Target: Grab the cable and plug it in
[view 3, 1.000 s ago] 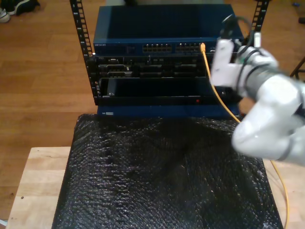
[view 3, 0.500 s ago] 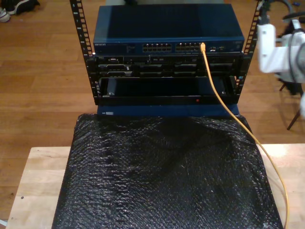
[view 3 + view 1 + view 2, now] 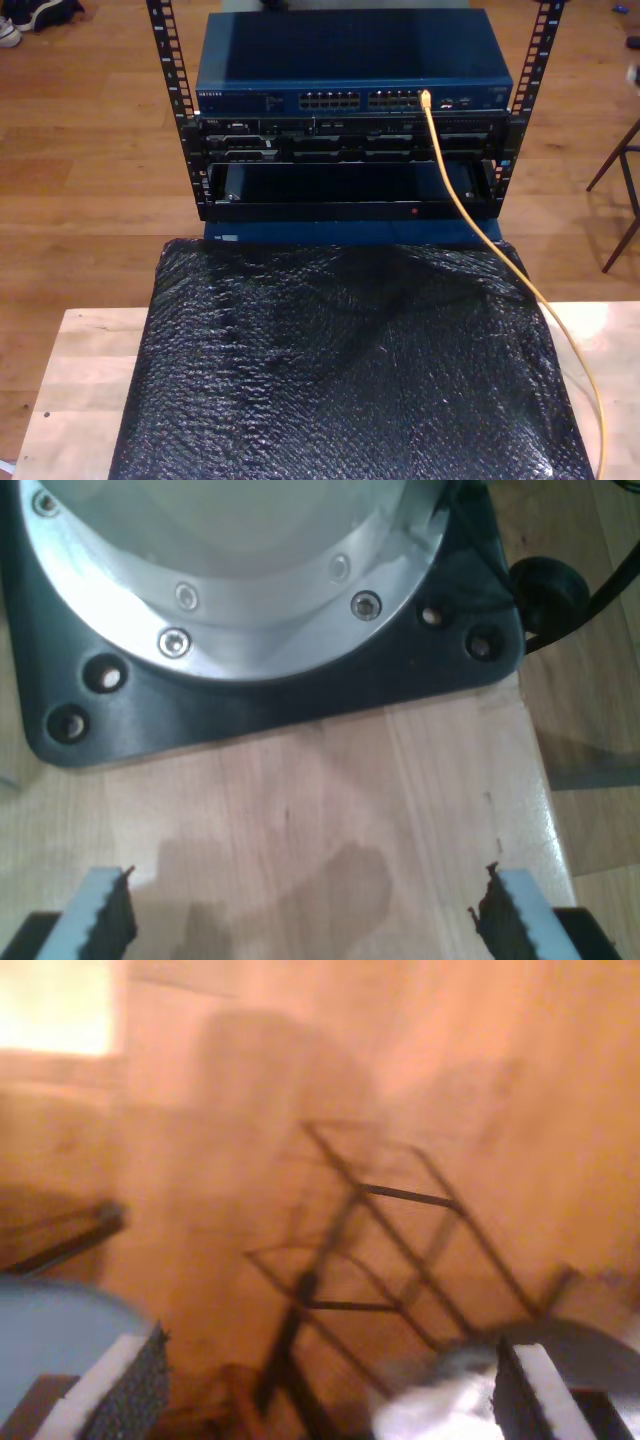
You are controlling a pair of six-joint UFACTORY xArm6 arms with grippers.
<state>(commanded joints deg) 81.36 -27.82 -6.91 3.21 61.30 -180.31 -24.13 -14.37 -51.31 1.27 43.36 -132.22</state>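
Running from a port [image 3: 425, 97] in the blue network switch [image 3: 350, 70] at the top of the rack [image 3: 345, 150], the cable [image 3: 470, 215] slopes down toward the exterior view's right, crosses the corner of the black bubble-wrap sheet [image 3: 340, 370] on the wooden surface [image 3: 70, 390] and leaves at the bottom edge.

At the first wrist view, my first tool [image 3: 300, 915] stands wide open with nothing between its pads, above bare wood beside a black arm base plate [image 3: 270, 695].

At the second wrist view, blurred, my second tool [image 3: 330, 1385] is also spread open and empty, with a dark metal frame [image 3: 380, 1260] on the wooden floor [image 3: 520, 1080] beyond.
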